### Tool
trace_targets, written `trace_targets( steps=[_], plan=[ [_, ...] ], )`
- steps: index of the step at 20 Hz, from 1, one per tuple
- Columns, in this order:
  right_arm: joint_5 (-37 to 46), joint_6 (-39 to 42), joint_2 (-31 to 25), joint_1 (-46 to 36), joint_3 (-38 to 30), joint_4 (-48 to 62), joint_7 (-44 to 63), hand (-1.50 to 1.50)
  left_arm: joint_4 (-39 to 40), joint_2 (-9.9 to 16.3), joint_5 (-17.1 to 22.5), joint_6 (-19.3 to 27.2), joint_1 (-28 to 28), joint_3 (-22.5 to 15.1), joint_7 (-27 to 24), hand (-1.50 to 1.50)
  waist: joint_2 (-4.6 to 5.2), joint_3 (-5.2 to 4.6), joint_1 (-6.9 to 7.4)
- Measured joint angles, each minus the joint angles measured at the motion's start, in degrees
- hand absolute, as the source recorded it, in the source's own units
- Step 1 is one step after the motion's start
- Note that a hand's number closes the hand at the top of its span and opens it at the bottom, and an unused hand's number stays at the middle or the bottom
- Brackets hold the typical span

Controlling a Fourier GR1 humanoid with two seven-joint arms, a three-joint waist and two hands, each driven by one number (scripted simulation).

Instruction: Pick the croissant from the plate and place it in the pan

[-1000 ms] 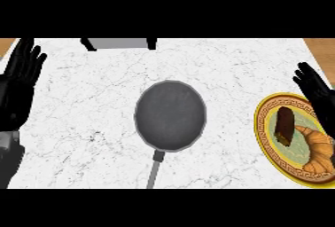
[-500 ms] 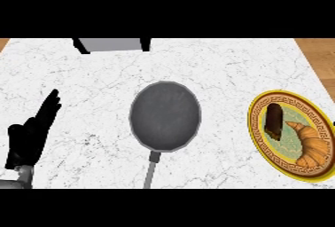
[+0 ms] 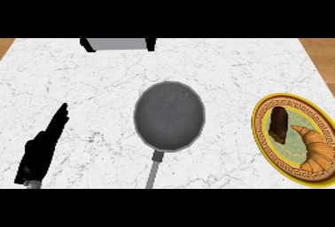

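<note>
A golden croissant (image 3: 314, 146) lies on the right half of a yellow-rimmed patterned plate (image 3: 263, 146) at the counter's right side. A dark brown pastry bar (image 3: 279, 124) lies next to it on the same plate. The grey pan (image 3: 169, 115) sits mid-counter, its bowl bare and its handle (image 3: 152, 170) pointing toward the lower edge. My left hand (image 3: 40, 153) shows at lower left, edge-on with straight fingers, well left of the pan and holding nothing. My right hand is out of the picture.
The marble counter (image 3: 91, 84) spans the view, with wooden floor strips beyond its left and right edges. A grey box with dark sides (image 3: 118, 44) stands at the counter's far edge, behind the pan.
The right hand, near the plate a second ago, has left the view. The left hand dropped from the upper left to the lower left and turned edge-on. The view shifted slightly.
</note>
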Motion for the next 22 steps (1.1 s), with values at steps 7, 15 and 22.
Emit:
trace_targets(
  steps=[7,15,22],
  plan=[
    [-5.3,12.7,-6.8,0.4,-0.4,-7.3,9.6,-1.5,0.3,-1.5,-1.4,-0.5,-0.3,-0.7,0.1,0.0,0.23,0.09,1.1],
    [-6.4,18.7,-8.7,-10.9,5.6,-7.0,23.3,-1.5,-2.3,-3.1,-4.0,-0.4,0.5,-1.5,1.6,0.0,0.45,0.14,2.45],
    [-5.7,24.9,-7.4,-21.1,12.2,-1.5,30.5,-1.5,-0.2,-4.1,-4.8,-2.1,-0.9,-0.1,0.7,0.0,0.55,0.16,2.75]
  ],
)
